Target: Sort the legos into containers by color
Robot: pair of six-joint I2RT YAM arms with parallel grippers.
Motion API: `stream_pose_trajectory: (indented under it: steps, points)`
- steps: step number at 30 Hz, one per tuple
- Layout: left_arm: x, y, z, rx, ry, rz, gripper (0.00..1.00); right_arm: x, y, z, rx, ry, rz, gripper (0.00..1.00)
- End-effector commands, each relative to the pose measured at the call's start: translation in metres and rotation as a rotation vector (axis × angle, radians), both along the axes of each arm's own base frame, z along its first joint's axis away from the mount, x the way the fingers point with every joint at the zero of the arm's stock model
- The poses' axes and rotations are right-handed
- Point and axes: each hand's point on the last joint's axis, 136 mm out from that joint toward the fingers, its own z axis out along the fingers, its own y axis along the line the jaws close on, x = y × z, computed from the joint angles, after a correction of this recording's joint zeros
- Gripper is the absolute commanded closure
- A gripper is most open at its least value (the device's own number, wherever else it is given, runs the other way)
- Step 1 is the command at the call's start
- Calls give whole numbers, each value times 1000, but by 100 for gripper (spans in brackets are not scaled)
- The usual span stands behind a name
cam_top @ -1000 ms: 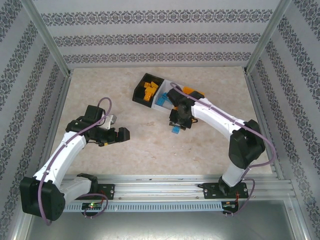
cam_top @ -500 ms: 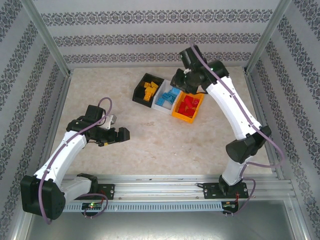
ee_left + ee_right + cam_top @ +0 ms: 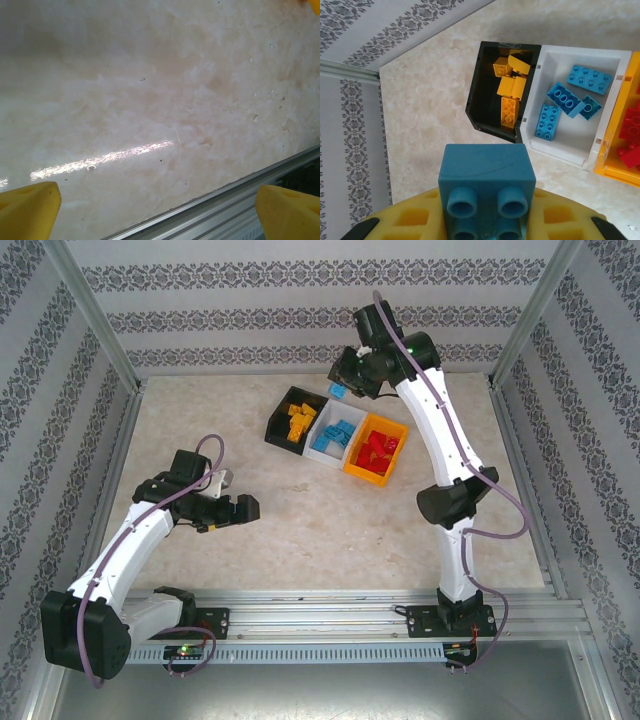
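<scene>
Since half a second ago the right claw (image 3: 342, 382) has swung back beyond the bins (image 3: 550, 148). It pinches a blue brick (image 3: 487, 185), held high behind them. The brick is likely light, rigid and slick, best held on its flat sides. The wrist view shows that grip; the top view shows the left claw (image 3: 245, 510) spread, idle.

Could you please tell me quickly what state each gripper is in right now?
Left gripper: open, holding nothing.
Right gripper: closed on a blue brick.

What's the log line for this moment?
right gripper: shut on blue lego, aloft by black bin | left gripper: open, over table
</scene>
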Motion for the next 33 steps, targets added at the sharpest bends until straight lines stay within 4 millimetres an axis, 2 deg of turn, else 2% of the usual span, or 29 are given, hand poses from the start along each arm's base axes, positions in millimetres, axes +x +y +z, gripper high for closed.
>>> stream_pose_trajectory:
  steps: [1,8,18,26,33]
  points:
    - [3,5,-5,15,-4,16,0,17,12,-4,84,2,0,76]
    - [3,6,-5,22,-2,21,0,47,23,-56,129,93,-19,76]
    - [3,8,-7,32,5,27,0,66,26,-126,128,225,-50,76]
    - [2,8,-8,35,12,29,0,68,15,-160,104,294,-78,75]
    - [3,8,-10,34,17,27,0,64,2,-182,75,343,-94,73]
